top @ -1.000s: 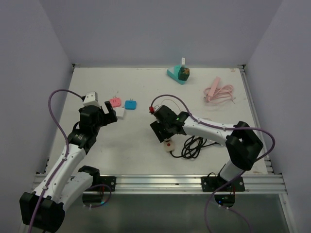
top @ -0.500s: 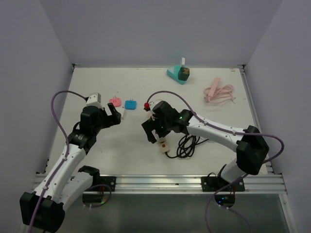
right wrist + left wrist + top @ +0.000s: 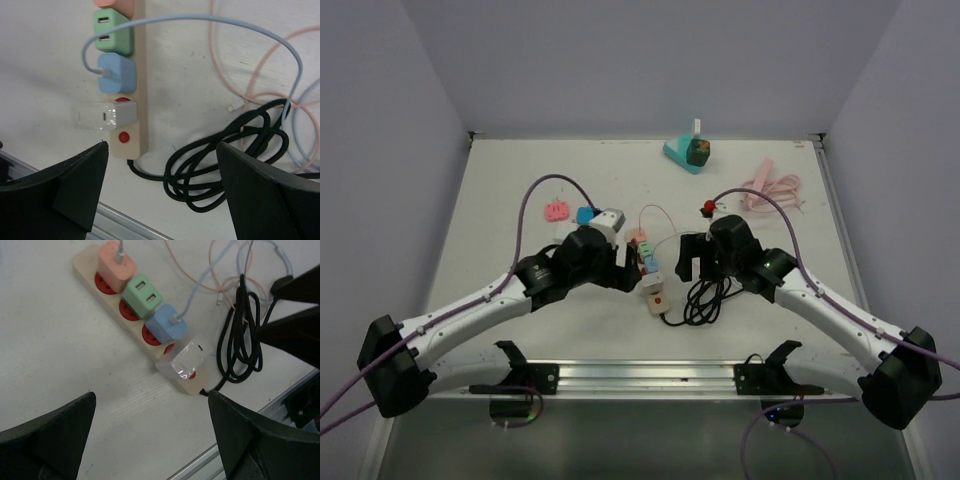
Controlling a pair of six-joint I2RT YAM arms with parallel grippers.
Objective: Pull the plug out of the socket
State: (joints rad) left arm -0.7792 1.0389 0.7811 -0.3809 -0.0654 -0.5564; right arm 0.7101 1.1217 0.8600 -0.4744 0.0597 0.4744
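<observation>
A beige socket strip (image 3: 660, 298) lies in the middle of the table with a pink (image 3: 116, 265), a green (image 3: 142, 292), a blue (image 3: 169, 324) and a white plug (image 3: 182, 362) seated in a row. Its red button (image 3: 123, 136) is at the near end. My left gripper (image 3: 622, 274) hovers open just left of the strip, nothing between its fingers (image 3: 45, 435). From the right, my right gripper (image 3: 686, 258) faces the strip, open and empty. In the right wrist view the white plug (image 3: 102, 115) sticks out sideways above the right gripper (image 3: 162, 195).
A coiled black cable (image 3: 706, 296) lies right of the strip, with thin pink and blue leads looping behind it. Pink (image 3: 556, 210) and blue (image 3: 586, 215) adapters lie at the left. A teal object (image 3: 687, 152) and pink cable bundle (image 3: 770, 188) lie at the back.
The left arm swung from the adapters at the left over to the strip. The right gripper opened and drew back to the strip's right side.
</observation>
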